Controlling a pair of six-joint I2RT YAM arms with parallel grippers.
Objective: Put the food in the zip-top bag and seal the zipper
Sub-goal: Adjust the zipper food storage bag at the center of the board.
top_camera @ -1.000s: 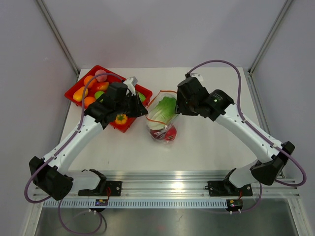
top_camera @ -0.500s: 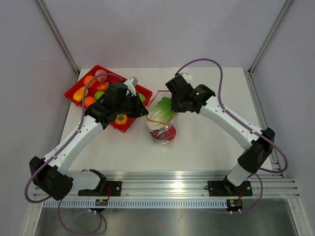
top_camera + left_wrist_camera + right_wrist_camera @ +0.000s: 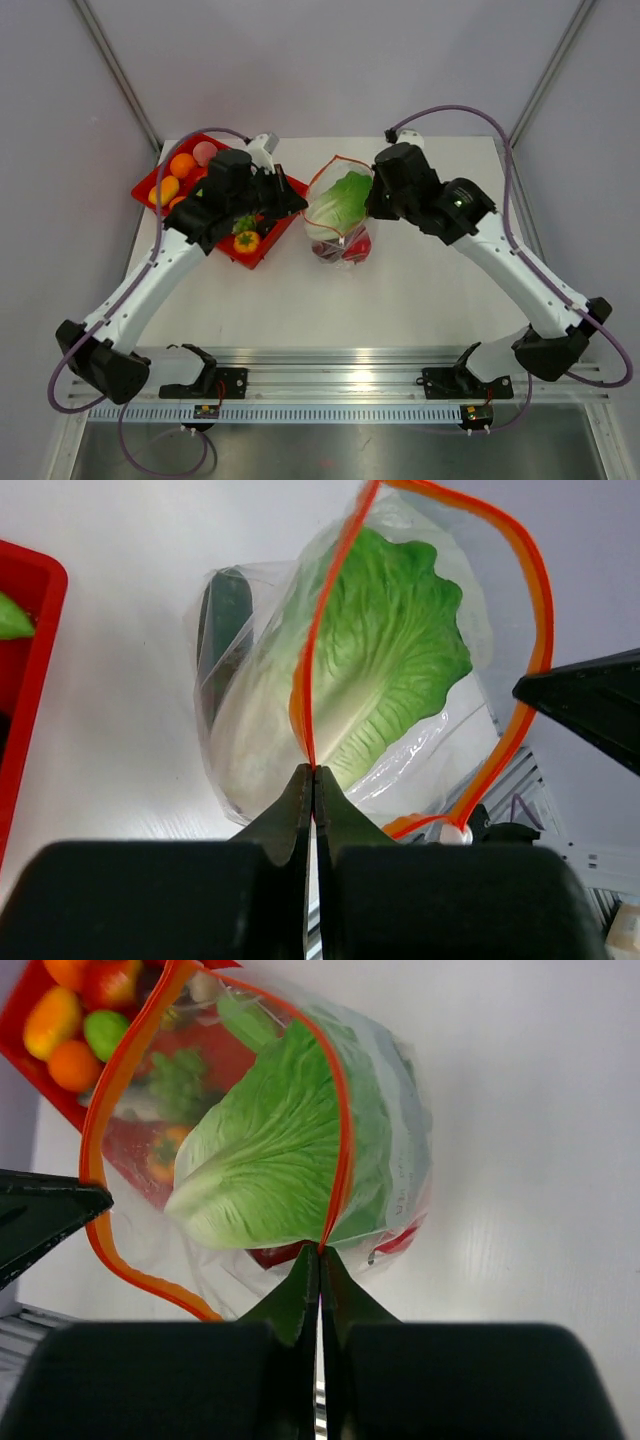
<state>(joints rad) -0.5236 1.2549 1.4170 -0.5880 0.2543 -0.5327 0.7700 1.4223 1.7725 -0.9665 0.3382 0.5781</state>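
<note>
The left gripper [image 3: 312,776] is closed tight on the zipper [image 3: 535,610], pinching the orange-red strip at the left side of the bag's mouth. The right gripper [image 3: 320,1256] is closed the same way on the strip at the opposite side. Between them the mouth of the bag [image 3: 338,232] stands open as a wide loop, the zipper unsealed.

The bag sits near the middle of the table [image 3: 430,290], just right of the tray [image 3: 148,184]. It may be resting on the table or hanging slightly; the top view does not settle this.

Inside the bag the cabbage [image 3: 390,670] fills most of the space, leafy end toward the mouth. A dark green piece [image 3: 225,620] lies along one side and a red piece [image 3: 352,248] at the bottom.

More fruit [image 3: 182,165] lies in the tray.
</note>
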